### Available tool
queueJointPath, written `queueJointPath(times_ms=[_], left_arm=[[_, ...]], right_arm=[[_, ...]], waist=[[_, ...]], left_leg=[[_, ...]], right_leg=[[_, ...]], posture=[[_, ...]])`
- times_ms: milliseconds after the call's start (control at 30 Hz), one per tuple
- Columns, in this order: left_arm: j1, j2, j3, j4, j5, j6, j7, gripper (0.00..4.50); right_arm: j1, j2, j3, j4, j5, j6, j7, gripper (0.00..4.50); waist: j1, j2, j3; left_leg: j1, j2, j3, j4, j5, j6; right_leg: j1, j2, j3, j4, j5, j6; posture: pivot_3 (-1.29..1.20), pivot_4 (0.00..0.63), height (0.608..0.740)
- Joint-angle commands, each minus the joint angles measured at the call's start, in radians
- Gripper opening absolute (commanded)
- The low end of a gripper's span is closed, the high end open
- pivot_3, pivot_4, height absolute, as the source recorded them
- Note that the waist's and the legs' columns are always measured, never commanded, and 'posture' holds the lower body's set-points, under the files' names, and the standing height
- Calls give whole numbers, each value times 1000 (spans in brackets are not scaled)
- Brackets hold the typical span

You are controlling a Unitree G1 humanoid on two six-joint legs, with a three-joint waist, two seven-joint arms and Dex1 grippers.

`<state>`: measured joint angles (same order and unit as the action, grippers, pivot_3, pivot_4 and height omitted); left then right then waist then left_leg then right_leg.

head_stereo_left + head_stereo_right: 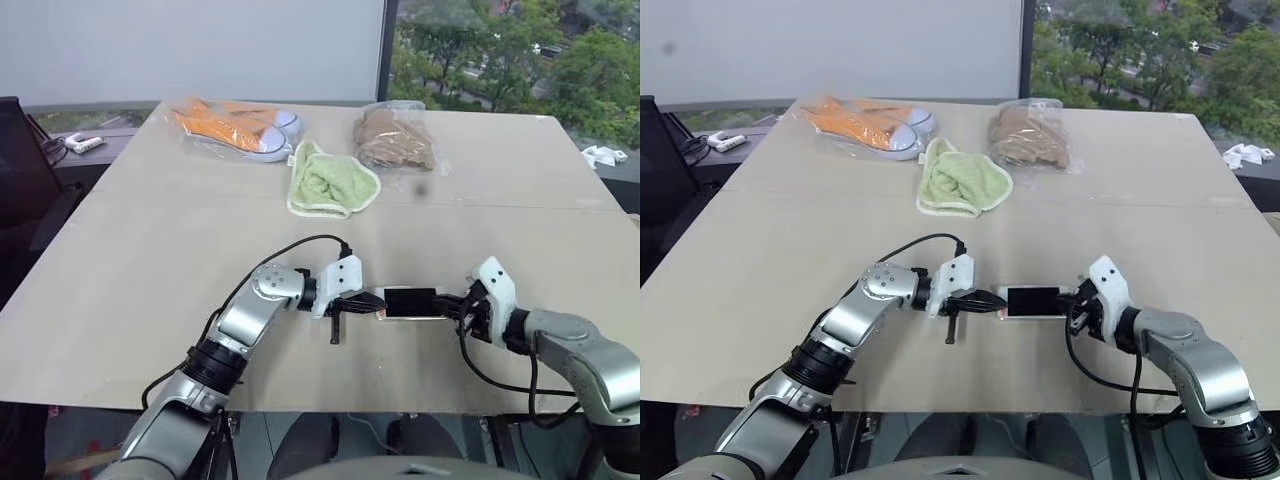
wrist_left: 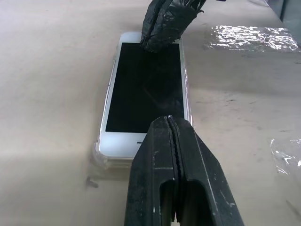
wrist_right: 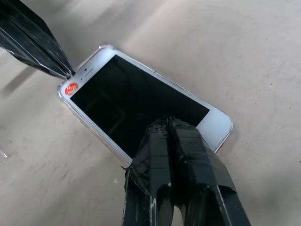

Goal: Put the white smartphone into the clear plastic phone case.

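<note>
White smartphone with black screen and white bezels (image 3: 141,110) lies screen-up near the front edge of the pale wooden table (image 1: 150,260), seated in the clear plastic phone case (image 2: 101,157), whose rim shows around its edges. Left gripper (image 2: 175,129), fingers pressed together, empty, tip at one end of the phone. Right gripper (image 3: 175,127), also closed, empty, tip on the other end. Green cloth (image 1: 330,182), bagged orange shoes (image 1: 235,125) and bagged brown item (image 1: 393,138) sit well apart at the far side.

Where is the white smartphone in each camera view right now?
Left eye view: white smartphone low centre, between both grippers.
Right eye view: low centre, slightly further left.
Left wrist view: centre, lying lengthwise away from the camera.
Right wrist view: centre, lying diagonally.
Shared landmark: the phone's black screen on the tan table.
</note>
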<state>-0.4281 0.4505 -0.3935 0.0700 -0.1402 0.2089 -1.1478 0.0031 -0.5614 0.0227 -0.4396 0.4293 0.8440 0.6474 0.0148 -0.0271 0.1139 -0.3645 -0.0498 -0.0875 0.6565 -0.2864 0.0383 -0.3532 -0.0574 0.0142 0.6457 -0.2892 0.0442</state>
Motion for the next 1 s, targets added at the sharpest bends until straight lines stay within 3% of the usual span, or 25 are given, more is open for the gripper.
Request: queueJointPath(times_ms=[33, 167, 367, 1000], left_arm=[[-16, -7, 6, -9, 2, -16, 1, 0], [-22, -13, 4, -3, 5, -17, 1, 0], [-22, -19, 0, 0, 7, -23, -2, 0], [-29, -32, -6, 10, 12, -30, -11, 0]], right_arm=[[86, -16, 46, 81, -43, -58, 17, 30], [135, -21, 24, 75, -49, -177, 38, 30], [186, -9, -10, 58, -28, -280, 51, 30], [244, -2, -108, -2, 98, -351, 80, 30]], waist=[[0, 1, 1], [-1, 9, 6], [0, 10, 7], [0, 18, 15]], left_leg=[[0, 0, 0, -2, 0, 0], [-5, 0, 1, -5, 0, 0], [-17, -1, 0, -5, 3, -5], [-17, -1, 0, -5, 2, -4]], right_leg=[[0, 0, 0, -1, 1, 1], [-7, 0, 0, -2, 2, 4], [-18, 1, -2, -1, 3, 4], [-18, 1, -2, 0, 2, 4]], posture=[[0, 150, 740], [0, 150, 740], [0, 150, 740], [0, 150, 740]])
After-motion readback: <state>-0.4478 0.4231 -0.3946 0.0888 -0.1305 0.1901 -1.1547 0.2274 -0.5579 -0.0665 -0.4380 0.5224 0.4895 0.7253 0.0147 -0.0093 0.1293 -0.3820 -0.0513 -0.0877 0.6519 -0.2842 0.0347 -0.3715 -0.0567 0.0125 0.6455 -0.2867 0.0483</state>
